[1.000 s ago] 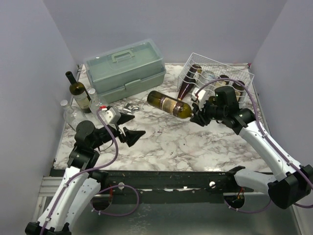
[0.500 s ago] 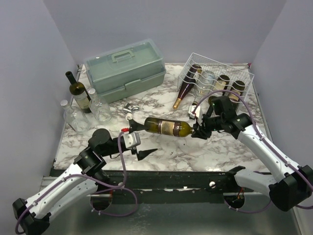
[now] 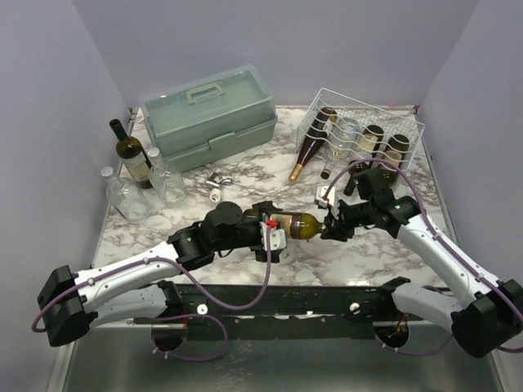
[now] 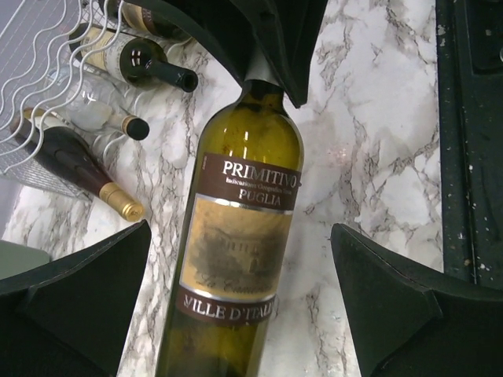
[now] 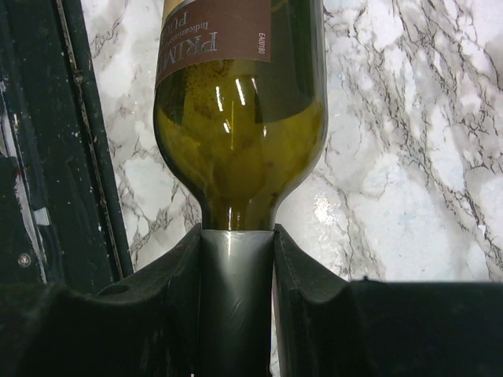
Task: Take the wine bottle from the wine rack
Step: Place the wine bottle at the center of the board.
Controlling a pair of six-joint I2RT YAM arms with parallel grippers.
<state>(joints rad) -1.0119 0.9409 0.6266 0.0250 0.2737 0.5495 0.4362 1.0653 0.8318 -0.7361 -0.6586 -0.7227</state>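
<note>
The right fingers (image 5: 177, 283) clamp the neck of the wine bottle (image 4: 240, 236), which lies level over the counter (image 4: 377, 118), well apart from the wine rack (image 3: 376, 114). The left fingers (image 4: 78, 306) are spread wide on either side of its body, not touching it.

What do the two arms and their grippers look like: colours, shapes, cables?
The left arm and right arm have white shells, black joints, and a purple cable looping along each. The left gripper and right gripper have black, wedge-shaped fingers.
</note>
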